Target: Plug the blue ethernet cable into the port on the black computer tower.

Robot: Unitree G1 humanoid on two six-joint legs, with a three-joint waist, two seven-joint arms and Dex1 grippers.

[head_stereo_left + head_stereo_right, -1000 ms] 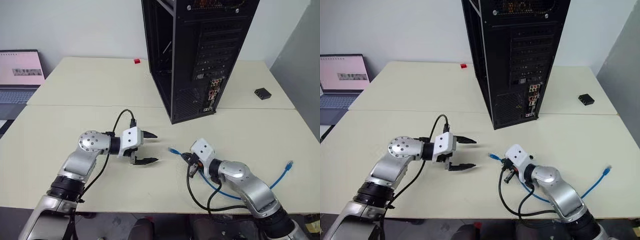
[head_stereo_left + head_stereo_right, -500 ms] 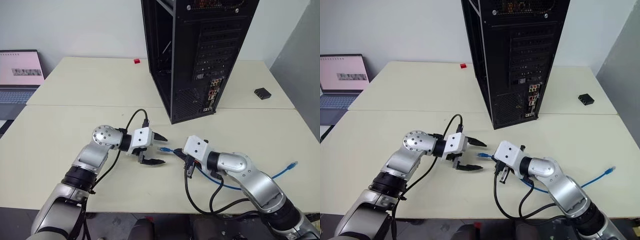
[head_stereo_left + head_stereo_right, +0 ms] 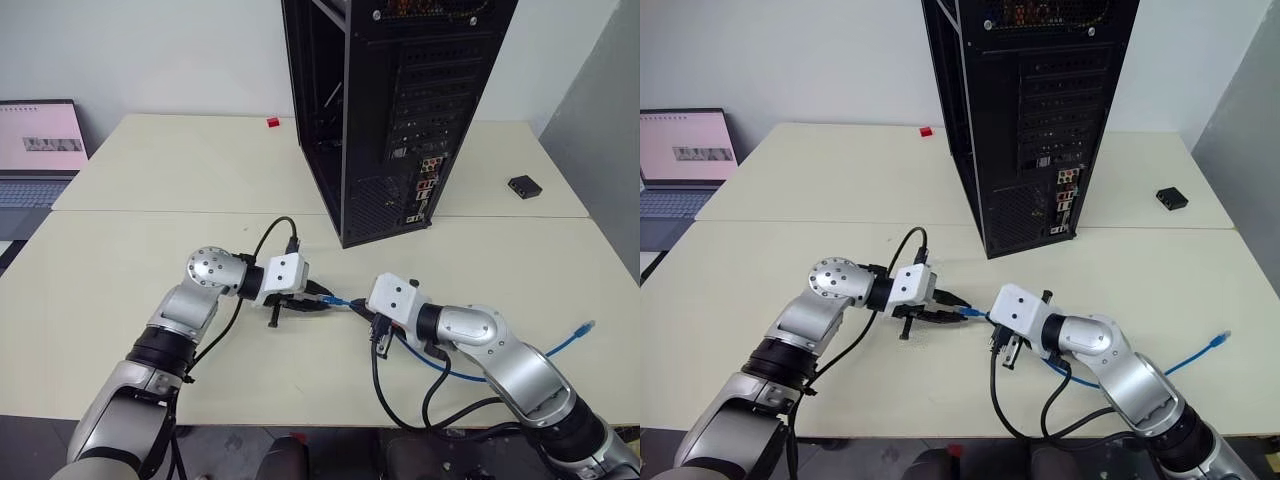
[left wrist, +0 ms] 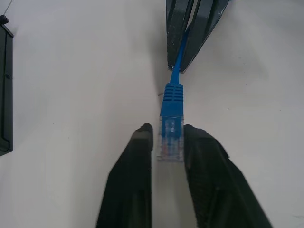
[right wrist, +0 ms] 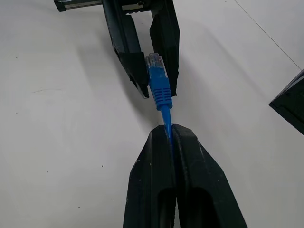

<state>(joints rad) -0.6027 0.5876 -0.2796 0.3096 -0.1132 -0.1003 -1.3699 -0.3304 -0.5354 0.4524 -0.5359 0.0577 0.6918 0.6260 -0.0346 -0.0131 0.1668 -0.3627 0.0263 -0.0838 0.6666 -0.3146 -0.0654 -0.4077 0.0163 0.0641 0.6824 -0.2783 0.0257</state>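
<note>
**Both grippers meet on the plug end of the blue cable**

While a laptop [image 3: 38,150] sits far to the left of the black computer tower [image 3: 395,110], at the table [image 3: 150,170] edge, the left gripper [image 3: 322,302] hangs in front of the tower, nearer the robot, its two black fingers [image 4: 134,190] closed on the clear plug of the blue ethernet cable [image 4: 171,124]. Just beyond that plug, the right gripper [image 5: 164,133] faces the left one tip to tip, its jaws pinched tight on the thin blue cord right behind the plug's ribbed boot. From there the cable runs back under the right arm and loops across the table to the right of the tower's front, ending in its other plug [image 3: 586,326] near the table's right edge. On the tower's rear panel, the coloured connector strip with the port [image 3: 425,185] stands well apart from the held plug. A small black box [image 3: 524,185] lies to the right of the tower, and a small red item [image 3: 272,122] to its left
</note>
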